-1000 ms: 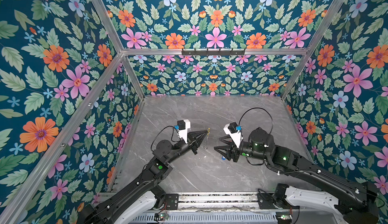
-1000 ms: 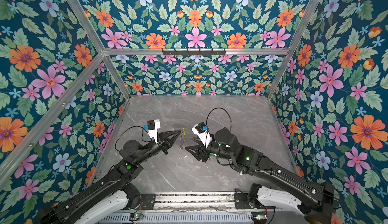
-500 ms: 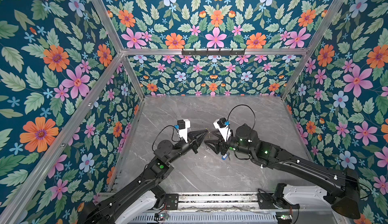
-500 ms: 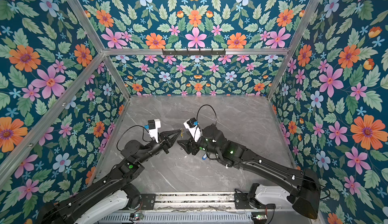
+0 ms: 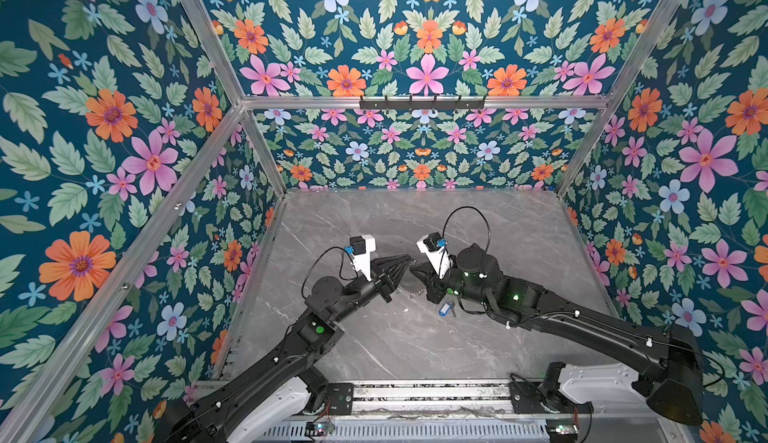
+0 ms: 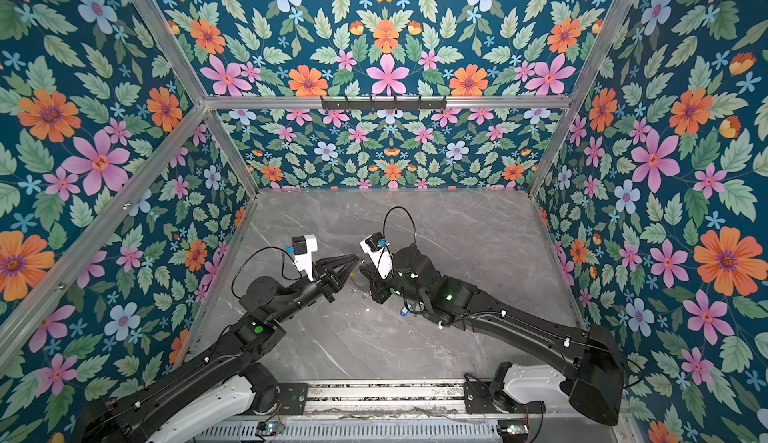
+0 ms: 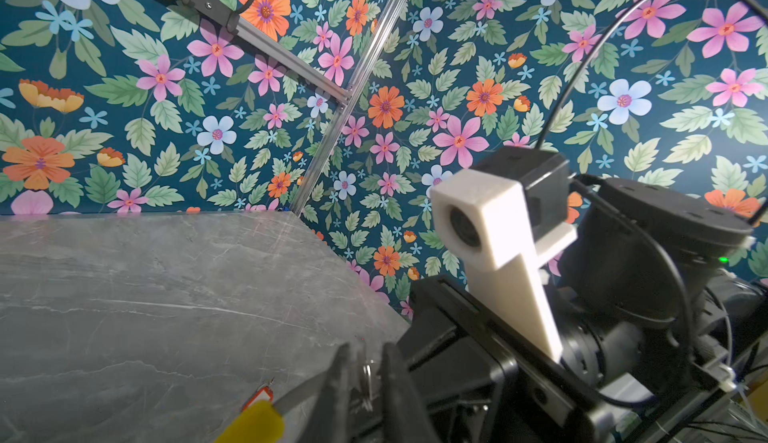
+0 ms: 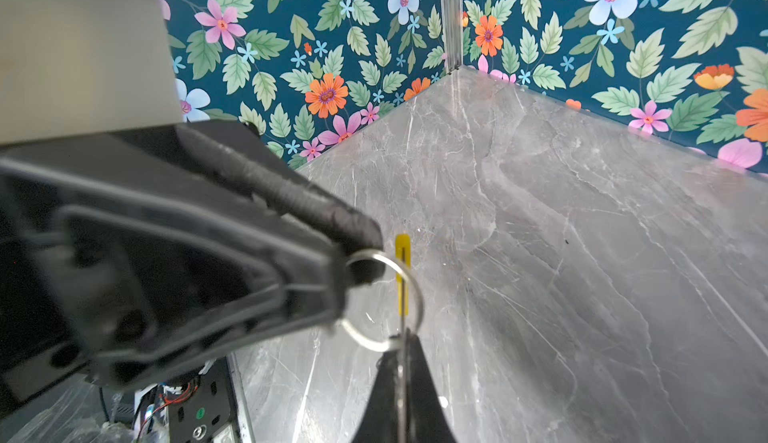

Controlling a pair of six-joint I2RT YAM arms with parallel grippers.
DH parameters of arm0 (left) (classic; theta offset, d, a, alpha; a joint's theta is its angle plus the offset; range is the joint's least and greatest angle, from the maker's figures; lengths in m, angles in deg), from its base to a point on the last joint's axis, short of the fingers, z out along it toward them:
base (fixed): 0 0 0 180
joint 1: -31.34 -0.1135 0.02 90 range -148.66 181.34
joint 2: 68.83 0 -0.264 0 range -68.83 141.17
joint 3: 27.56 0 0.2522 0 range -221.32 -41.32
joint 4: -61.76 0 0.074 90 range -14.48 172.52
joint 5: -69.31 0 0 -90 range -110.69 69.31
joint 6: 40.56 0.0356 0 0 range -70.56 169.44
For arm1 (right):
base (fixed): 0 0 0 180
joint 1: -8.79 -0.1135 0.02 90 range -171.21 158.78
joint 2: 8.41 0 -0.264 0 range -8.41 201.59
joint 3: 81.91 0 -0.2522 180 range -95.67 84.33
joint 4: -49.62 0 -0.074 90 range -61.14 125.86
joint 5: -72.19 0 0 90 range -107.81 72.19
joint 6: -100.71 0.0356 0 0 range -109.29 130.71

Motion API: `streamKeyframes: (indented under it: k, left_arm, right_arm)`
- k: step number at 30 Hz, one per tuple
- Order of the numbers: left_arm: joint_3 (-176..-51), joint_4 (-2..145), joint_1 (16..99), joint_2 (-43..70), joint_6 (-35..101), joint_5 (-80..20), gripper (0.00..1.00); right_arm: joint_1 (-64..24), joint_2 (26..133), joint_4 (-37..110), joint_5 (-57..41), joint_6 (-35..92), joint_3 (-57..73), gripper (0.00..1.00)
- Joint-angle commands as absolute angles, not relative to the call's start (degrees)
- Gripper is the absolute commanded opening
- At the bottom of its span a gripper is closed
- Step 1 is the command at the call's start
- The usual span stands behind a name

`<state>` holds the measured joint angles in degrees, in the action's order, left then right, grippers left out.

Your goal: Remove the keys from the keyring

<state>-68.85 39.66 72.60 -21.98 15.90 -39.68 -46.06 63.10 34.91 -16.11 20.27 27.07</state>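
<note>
Right jaws have swung in across the middle and closed on the keyring (image 7: 299, 395), while the left jaws have eased apart.

Both black arms, the left arm (image 5: 266, 362) and the right arm (image 5: 582, 324), reach high over the grey, white-veined marble bench (image 5: 415, 349), their tips almost meeting near its centre. The right jaws are pinched fully together on the hoop's thin silver wire, with its yellow sleeve (image 8: 402, 262) edge-on just beyond them. The left jaws stand a little apart. A small round split ring (image 8: 419, 306) sits in the gap, looped past one rough-textured fingertip (image 8: 365, 233) — whether it is gripped I cannot tell. A red plastic tag (image 7: 259, 396) shows just beside the sleeve. A key with a blue oblong tag (image 5: 446, 308) lies on the bench under the right arm's wrist.
</note>
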Motion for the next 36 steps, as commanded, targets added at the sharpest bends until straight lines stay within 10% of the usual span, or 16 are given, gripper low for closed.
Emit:
streamKeyframes:
  k: [1,11,20,31,36]
  left_arm:
    - [-70.72,42.44,72.53,-23.72,17.75,-37.39,0.92]
    - [-73.81,48.61,72.54,-30.06,25.67,-36.21,1.0]
    - [-72.7,47.61,72.53,-29.87,25.1,-37.2,1.0]
    - [-72.58,50.06,72.48,-30.15,26.14,-34.9,1.0]
    - [-73.9,53.27,72.54,-28.31,28.32,-30.81,1.0]
  right_arm:
    - [-43.82,62.77,34.76,-9.98,22.75,27.55,0.0]
    - [-32.42,78.26,31.42,24.81,32.31,26.44,0.0]
    - [-30.41,95.03,30.43,23.93,32.68,22.18,0.0]
    - [-30.13,91.96,23.38,-0.99,30.13,22.45,0.73]
    - [-30.15,81.35,25.97,-12.6,30.35,27.81,0.8]
